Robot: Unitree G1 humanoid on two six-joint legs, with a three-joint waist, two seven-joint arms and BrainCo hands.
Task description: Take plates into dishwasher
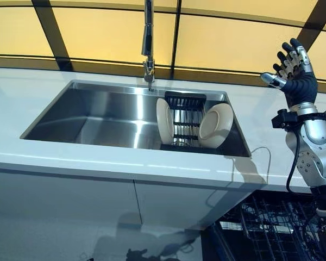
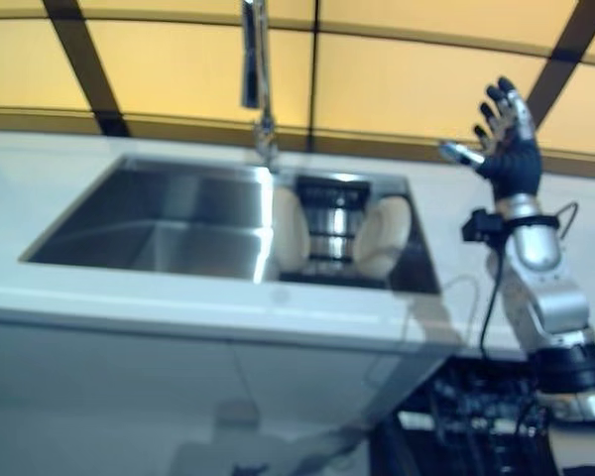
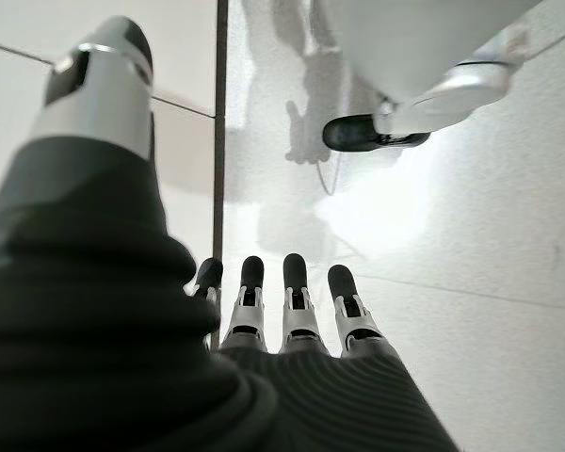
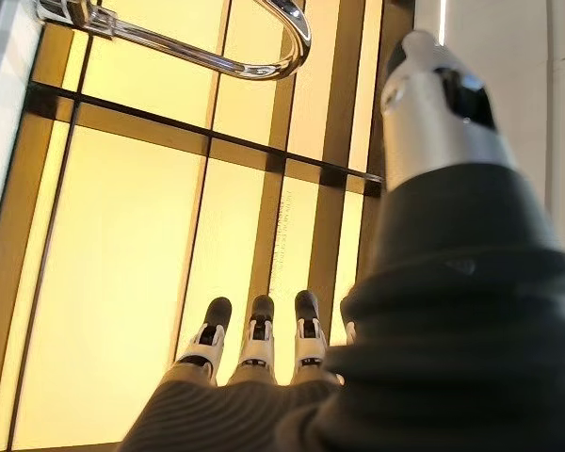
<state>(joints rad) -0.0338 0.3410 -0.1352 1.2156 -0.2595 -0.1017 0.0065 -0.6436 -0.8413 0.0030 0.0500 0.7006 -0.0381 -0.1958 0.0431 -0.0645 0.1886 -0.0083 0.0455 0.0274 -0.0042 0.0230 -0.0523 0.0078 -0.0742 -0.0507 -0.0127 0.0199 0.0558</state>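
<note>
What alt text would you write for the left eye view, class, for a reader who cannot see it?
Two cream plates stand on edge in a dark rack at the right end of a steel sink, under a faucet. The right hand is raised open beside it, holding nothing.

A white countertop (image 1: 54,157) was seen running across the view, with a stainless steel sink (image 1: 92,117) set into it. A chrome tap (image 1: 148,49) was mounted behind the basin. The wall behind was filled by yellow-lit panels (image 1: 108,32) divided by dark bars. White cabinet fronts (image 1: 60,206) were seen below
</note>
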